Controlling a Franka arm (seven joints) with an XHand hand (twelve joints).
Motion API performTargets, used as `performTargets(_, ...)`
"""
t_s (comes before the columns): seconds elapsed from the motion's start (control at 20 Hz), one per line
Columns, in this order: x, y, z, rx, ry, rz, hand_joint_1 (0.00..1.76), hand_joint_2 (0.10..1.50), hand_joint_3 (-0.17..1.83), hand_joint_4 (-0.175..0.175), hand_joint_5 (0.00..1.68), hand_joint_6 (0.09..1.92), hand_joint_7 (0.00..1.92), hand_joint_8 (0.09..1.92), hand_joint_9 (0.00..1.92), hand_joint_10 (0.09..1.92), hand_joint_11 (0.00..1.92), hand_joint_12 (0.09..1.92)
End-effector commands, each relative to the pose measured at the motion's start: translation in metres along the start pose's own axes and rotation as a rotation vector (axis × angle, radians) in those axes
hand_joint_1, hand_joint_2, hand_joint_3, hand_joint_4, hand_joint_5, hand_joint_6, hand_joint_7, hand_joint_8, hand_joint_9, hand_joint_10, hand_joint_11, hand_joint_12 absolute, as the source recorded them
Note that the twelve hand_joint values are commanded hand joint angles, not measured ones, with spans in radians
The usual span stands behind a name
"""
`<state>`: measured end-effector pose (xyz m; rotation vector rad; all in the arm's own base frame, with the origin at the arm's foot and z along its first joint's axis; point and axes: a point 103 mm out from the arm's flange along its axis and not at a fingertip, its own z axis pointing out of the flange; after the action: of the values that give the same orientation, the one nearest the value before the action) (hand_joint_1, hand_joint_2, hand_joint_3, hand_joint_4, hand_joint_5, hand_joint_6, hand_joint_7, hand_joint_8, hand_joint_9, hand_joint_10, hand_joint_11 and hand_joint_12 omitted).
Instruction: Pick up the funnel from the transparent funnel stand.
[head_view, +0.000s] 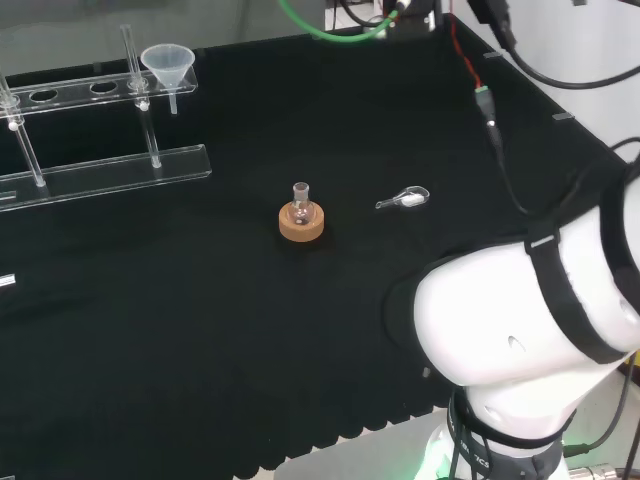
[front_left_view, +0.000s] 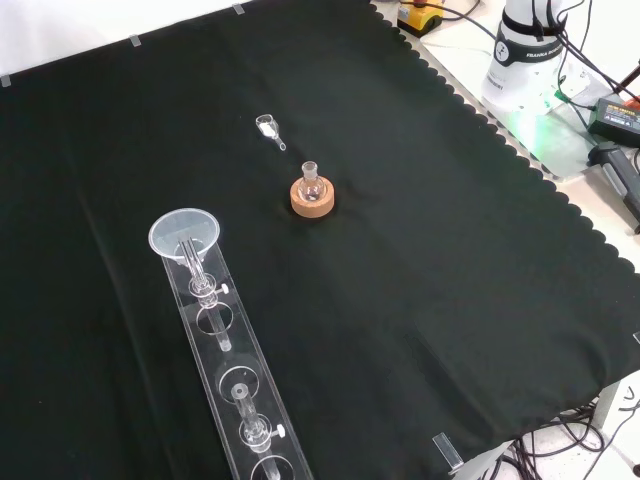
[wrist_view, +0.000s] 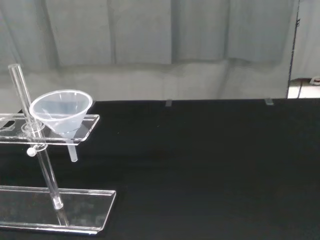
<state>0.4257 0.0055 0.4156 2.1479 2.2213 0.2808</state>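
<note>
- Robot hand first: nothing here lets me judge it, so open or closed, I cannot tell, and nothing suggests it has hold of anything.
- The arm (head_view: 520, 320) bulks white at the lower right of the head view, well apart from the target.
- The funnel (head_view: 168, 64) sits upper left in the head view, cone up, stem hanging through the end hole of the funnel stand (head_view: 110, 170).
- My read: approach from the open end, close around the cone's rim, lift straight up so the stem clears the hole.
- Mid-bench, a small flask (head_view: 301, 197) on its cork ring (head_view: 302, 223) stays clear of that path.
</note>
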Motion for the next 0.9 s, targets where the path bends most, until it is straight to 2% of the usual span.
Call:
performTargets(0.05, 0.061, 0.081, 0.033, -0.009, 0.09, -0.028, 0.19, 0.81, 0.09, -0.003, 0.0, 0.09, 0.0, 0.09, 0.0, 0.09, 0.0, 0.26)
performTargets(0.3, 0.083, 0.103, 0.052, 0.019, 0.11, -0.056, 0.19, 0.8, 0.08, 0.0, 0.0, 0.09, 0.0, 0.09, 0.0, 0.09, 0.0, 0.23)
performTargets(0.8, 0.11, 0.136, 0.098, 0.126, 0.066, -0.095, 0.2, 0.79, 0.07, 0.002, 0.0, 0.09, 0.0, 0.09, 0.0, 0.09, 0.0, 0.23)
performTargets(0.9, 0.119, 0.141, 0.112, 0.143, 0.061, -0.116, 0.2, 0.79, 0.06, 0.002, 0.0, 0.09, 0.0, 0.09, 0.0, 0.09, 0.0, 0.2)
